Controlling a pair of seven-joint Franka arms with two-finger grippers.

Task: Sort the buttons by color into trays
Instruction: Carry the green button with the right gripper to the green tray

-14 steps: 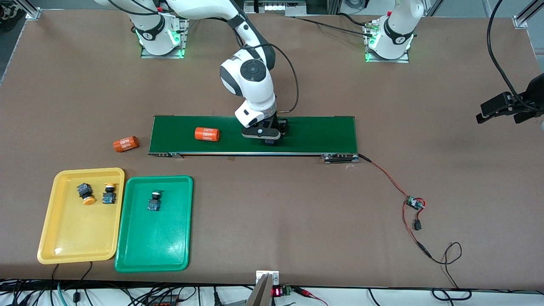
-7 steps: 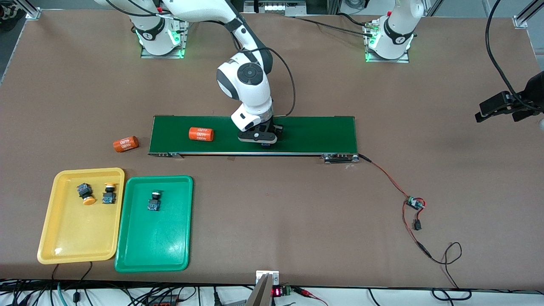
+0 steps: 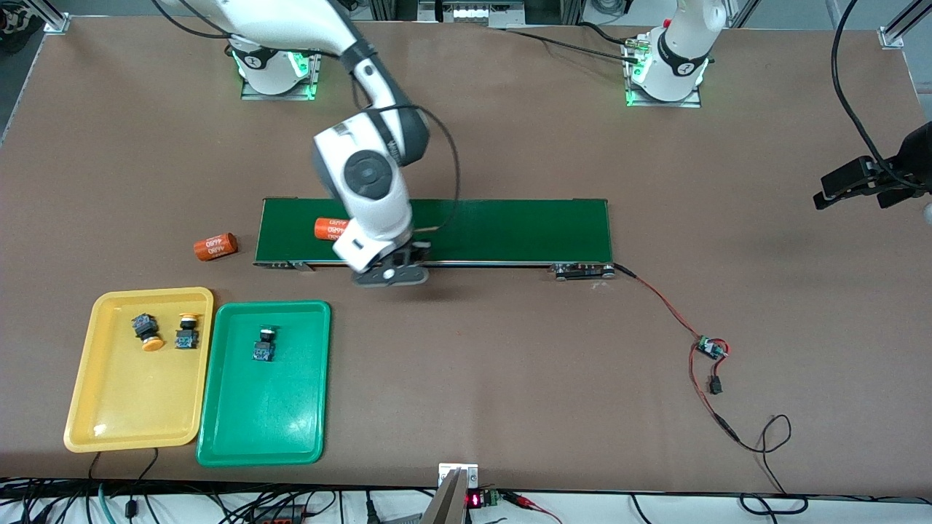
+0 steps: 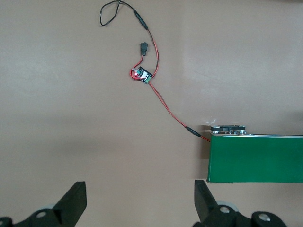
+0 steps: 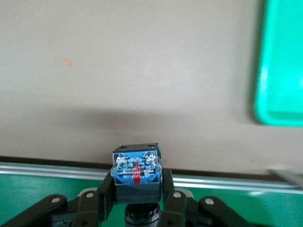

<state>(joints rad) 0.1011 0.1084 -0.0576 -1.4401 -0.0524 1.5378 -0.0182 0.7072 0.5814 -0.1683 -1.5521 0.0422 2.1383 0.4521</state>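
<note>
Item: right gripper, lower centre of the front view, over the camera-side edge of the conveyor belt. Fingers clamped on the held button; in the right wrist view I see its dark body and blue base between the pads, cap colour hidden.

Item: left gripper, fingers spread wide, nothing between them, waiting over bare table near the belt's end; in the front view it sits at the right edge.

Item: yellow tray, lower left, holding two yellow-capped buttons. Green tray just beside it, holding one button.

Item: orange cylinders, one on the belt, one off it.

Risks, my judgement: the grip looks narrow, so the button could twist or slip in transit; with the cap unseen, I could pick the wrong tray.
</note>
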